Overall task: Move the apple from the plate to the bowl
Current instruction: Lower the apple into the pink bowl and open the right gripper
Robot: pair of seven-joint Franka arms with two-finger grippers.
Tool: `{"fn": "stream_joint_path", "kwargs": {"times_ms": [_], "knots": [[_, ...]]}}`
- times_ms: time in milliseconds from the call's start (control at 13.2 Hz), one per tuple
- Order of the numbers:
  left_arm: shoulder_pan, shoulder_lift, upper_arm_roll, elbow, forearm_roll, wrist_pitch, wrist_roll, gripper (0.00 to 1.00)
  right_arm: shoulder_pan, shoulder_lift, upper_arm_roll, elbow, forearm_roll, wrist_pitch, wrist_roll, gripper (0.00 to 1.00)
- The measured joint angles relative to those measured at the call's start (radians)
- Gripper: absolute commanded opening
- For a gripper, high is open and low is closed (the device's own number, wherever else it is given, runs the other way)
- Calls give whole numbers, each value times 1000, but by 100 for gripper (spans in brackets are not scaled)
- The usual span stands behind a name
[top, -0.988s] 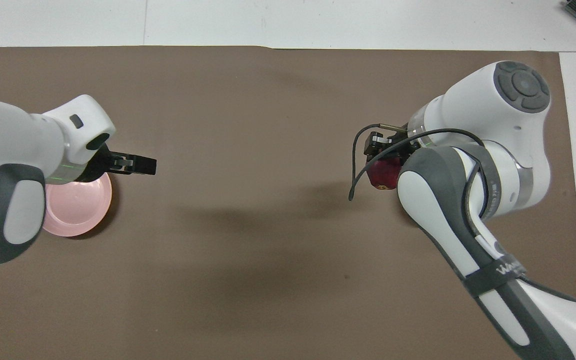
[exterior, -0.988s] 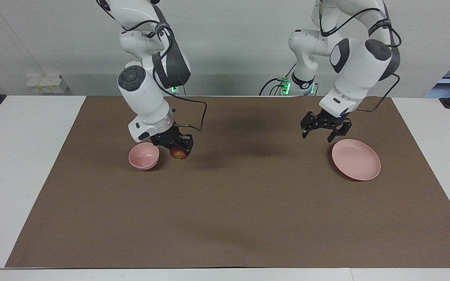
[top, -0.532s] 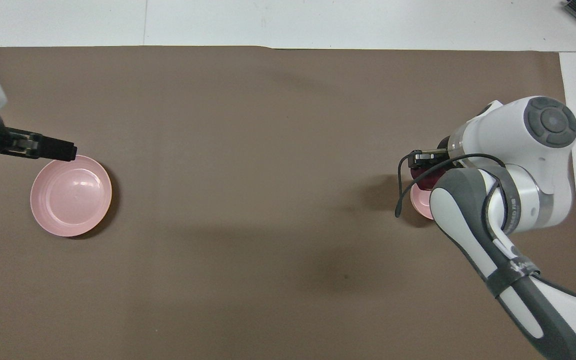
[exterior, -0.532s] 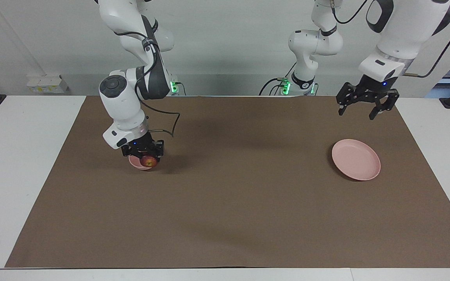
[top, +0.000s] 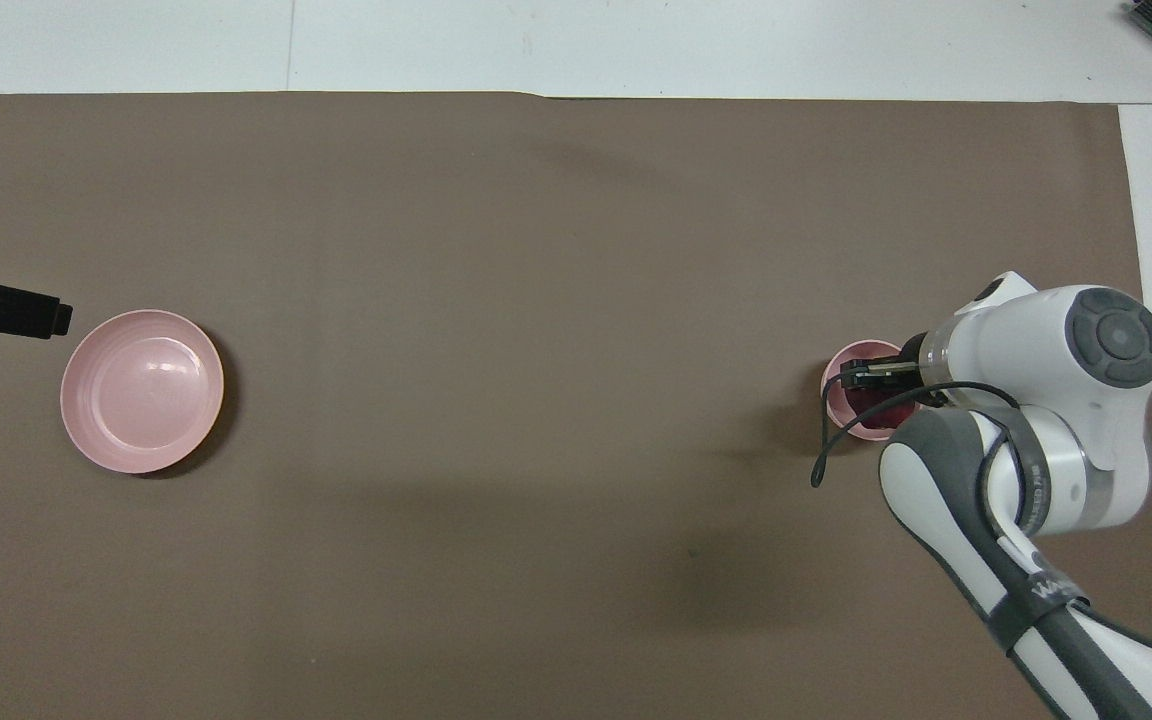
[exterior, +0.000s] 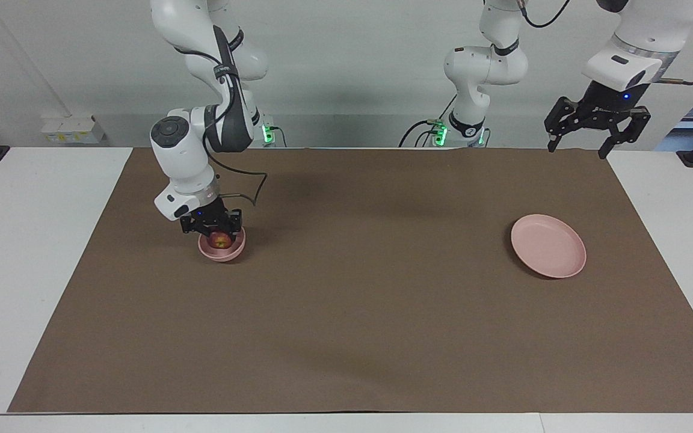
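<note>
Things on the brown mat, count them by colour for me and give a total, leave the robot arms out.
Pale pink: 2, the plate and the bowl
Dark red: 1, the apple, over the bowl in the right pincer
Total: 3

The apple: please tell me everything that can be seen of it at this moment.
The apple is small, round and dark red with a yellowish patch. It is held just over the pale pink bowl, toward the right arm's end of the table. The right gripper is shut on it from above, hiding its top.
</note>
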Motion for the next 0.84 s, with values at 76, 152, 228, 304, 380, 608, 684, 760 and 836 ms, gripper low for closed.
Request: {"fn": "stream_joint_path", "kwargs": {"times_ms": [76,152,228,304,380,608,684,760,836], "knots": [[17,1,1,1,-2,-18,0,100,-3,-7,0,-14,0,9,0,6],[41,3,2,4,-9,-41,4,100,-4,-7,0,-27,0,31,0,10],[59,7,3,14,-13,-61,11,100,-4,-4,1,-42,0,63,0,58],[67,11,3,23,-13,-77,13,100,-4,1,3,-52,0,85,0,100],[69,13,3,30,-13,-87,13,100,-4,6,6,-54,0,96,0,100],[71,13,3,35,-13,-92,13,100,-3,4,9,-27,0,101,0,100],[72,13,3,35,-13,-92,13,100,-3,1,9,-10,0,97,0,100],[72,13,3,35,-13,-92,13,100,-4,-2,9,13,0,81,0,100],[72,13,2,35,-13,-92,13,100,-4,-3,9,39,0,58,0,100]]}}
